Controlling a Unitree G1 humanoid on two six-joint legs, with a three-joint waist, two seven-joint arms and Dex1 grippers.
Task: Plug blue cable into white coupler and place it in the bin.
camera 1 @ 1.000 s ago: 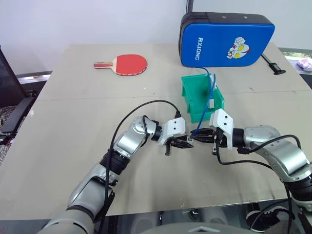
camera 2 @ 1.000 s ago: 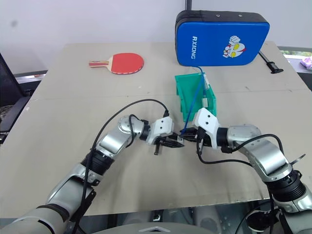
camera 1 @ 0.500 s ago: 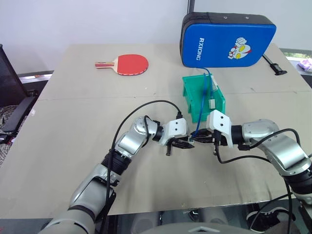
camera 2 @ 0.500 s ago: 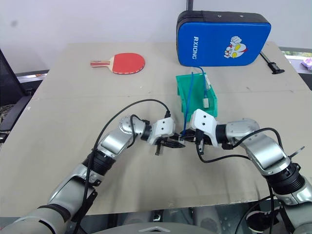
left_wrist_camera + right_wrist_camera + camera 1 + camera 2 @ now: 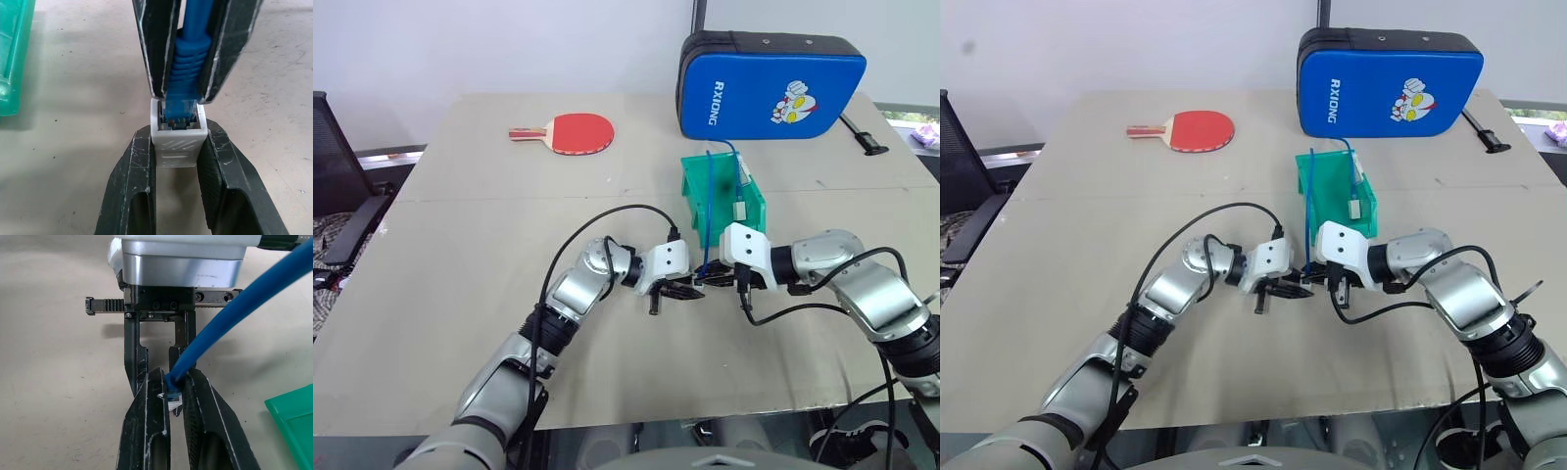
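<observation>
**Plug seated at the mouth of the coupler, held between both grippers**

On the beige table [image 5: 460, 255], just in front of the green bin [image 5: 756, 208], your two grippers meet tip to tip above the surface. Your left gripper [image 5: 178, 147] reaches in from the left and pinches the white coupler [image 5: 178, 139] between its two black fingers [image 5: 132, 181], one pad flat against each side of the small block. Your right gripper [image 5: 172, 396] reaches in from the right, its fingers pressed onto the ribbed blue boot of the blue cable [image 5: 230, 318], directly behind the clear plug.

From the left wrist camera, the plug sits inside the coupler's socket opening, its clear end showing within the white rim; how deep it has gone you cannot tell. The right gripper's fingertips nearly touch the coupler's top edge.

From the plug, the blue cable rises and arcs back over the bin [image 5: 1317, 181]. Inside the bin a second blue cable [image 5: 741, 176] hangs with a grey-white block [image 5: 741, 209] at its end.

Farther back on the table lie a red table tennis paddle [image 5: 576, 131] to the left and a big blue padded case [image 5: 771, 84] standing behind the bin.
</observation>
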